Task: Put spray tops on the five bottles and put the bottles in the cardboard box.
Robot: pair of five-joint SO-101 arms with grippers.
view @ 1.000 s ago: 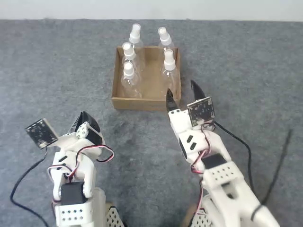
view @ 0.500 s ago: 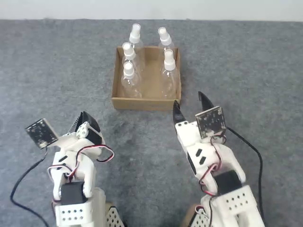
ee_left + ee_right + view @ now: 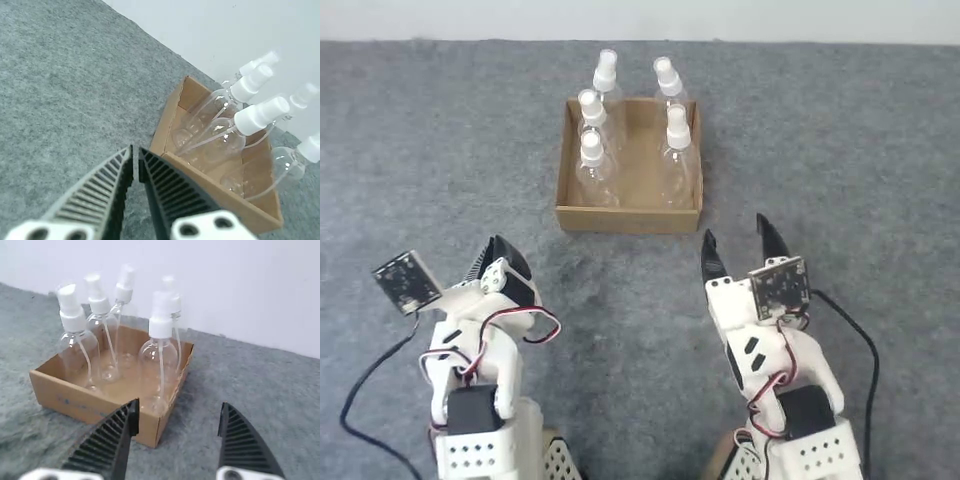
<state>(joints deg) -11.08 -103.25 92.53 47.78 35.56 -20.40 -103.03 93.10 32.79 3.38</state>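
Worktop (image 3: 440, 140): a grey carpeted surface is seen, bounded at the far side by a pale wall; bare carpet is left on every side of the box, widest to the left and right.

Cardboard box (image 3: 628, 218): it is set at the far middle of the worktop, open side up, with its near wall turned square towards the two arms and its far wall near the worktop's far edge.

Right pincer (image 3: 735, 235): it is held part open with nothing between its jaws, short of the box's near right corner and apart from it; a strip of bare carpet is left between the two.

Left pincer (image 3: 498, 250): it is fully shut and nothing is gripped; it is kept well apart from the box, off the near left corner.

Bottles (image 3: 594, 165): five clear bottles are stood upright, long axes vertical, three plainly inside the box and two against its far wall.

Spray tops (image 3: 678, 120): a white top is fitted on each bottle and pointed upwards, above the box's rim.
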